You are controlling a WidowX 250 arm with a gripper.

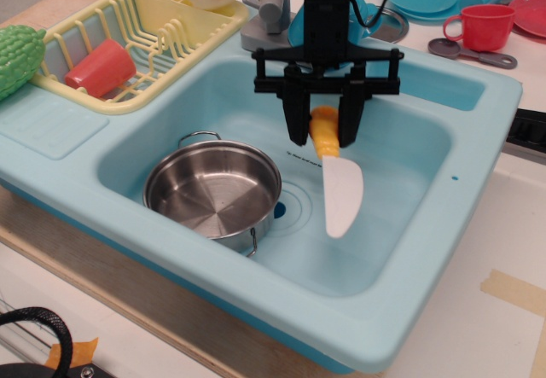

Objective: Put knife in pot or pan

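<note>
The knife (339, 190) has a white rounded blade and a yellow handle. My gripper (324, 133) is shut on the yellow handle and holds the knife above the sink floor, blade hanging down and toward the camera. The shiny steel pot (213, 188) with wire loop handles stands empty in the left part of the light blue sink (418, 224), to the lower left of the knife and apart from it.
A yellow dish rack (141, 41) with a red cup (101, 67) stands at the back left, next to a green toy (17, 54). A grey faucet (271, 11) is behind the sink. Teal plates, a red cup (482, 26) and a grey spoon (469, 52) lie at the back right.
</note>
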